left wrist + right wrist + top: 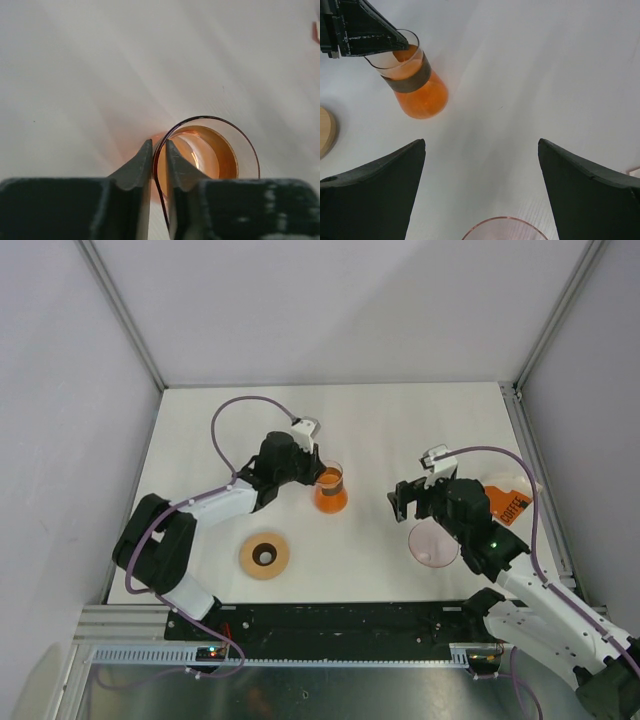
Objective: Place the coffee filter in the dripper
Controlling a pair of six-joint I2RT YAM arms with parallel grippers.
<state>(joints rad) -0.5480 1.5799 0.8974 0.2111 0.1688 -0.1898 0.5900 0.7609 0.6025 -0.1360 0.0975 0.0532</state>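
The dripper [433,544] is a clear pinkish funnel standing on the table, and its rim [502,220] shows at the bottom of the right wrist view. My right gripper [408,507] [481,142] hangs wide open and empty just beyond it. The coffee filter [503,483], white paper, lies at the right, partly under an orange packet [512,509]. My left gripper [318,478] [159,142] straddles the rim of an orange glass flask [330,492] [207,150]. Its jaws stand only narrowly apart, with a sliver of gap beside the rim.
A round wooden disc with a hole [264,556] lies near the front left. The orange flask [417,92] stands upright mid-table, between the two grippers. White walls close the table at the back and sides.
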